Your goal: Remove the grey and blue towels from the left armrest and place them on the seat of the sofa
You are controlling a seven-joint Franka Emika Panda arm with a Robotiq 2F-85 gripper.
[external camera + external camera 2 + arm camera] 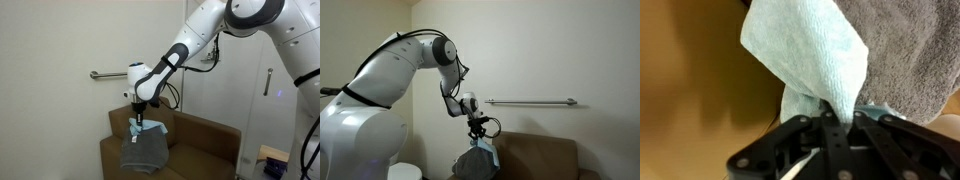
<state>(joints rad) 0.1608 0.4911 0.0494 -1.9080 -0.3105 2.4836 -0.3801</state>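
Trying to work out what the pincer [830, 125] has actually got here, can anyone see it better than me? In the wrist view it comes in from the bottom edge and there's pale fabric running right into it. (mik)

Yeah, it's clenched on the blue towel [810, 50]. The fingers are pressed together with a fold of it pinched between them, and the rest fans up through the middle of the frame. The grey towel [910, 50] fills the upper right, right up against the blue one. Can't tell if any grey is caught in the grip too. The brown on the left is the sofa [700, 70]. (jo)

OK, and whereabouts on the sofa is all that? (mik)

In an exterior view the grey towel [145, 150] hangs draped over the armrest, bottom centre of the frame. The blue towel [141, 128] is bunched on top of it, directly under the pincer [139, 119], which points straight down. The white arm [200, 35] reaches in from the upper right. So both towels are at the armrest, not on the seat yet. In an exterior view the pile sits at the bottom centre, grey [472, 165] with blue [492, 153] beside it. There the arm [380, 80] comes in from the left, and a grab rail [530, 101] runs along the wall in the right half. (jo)
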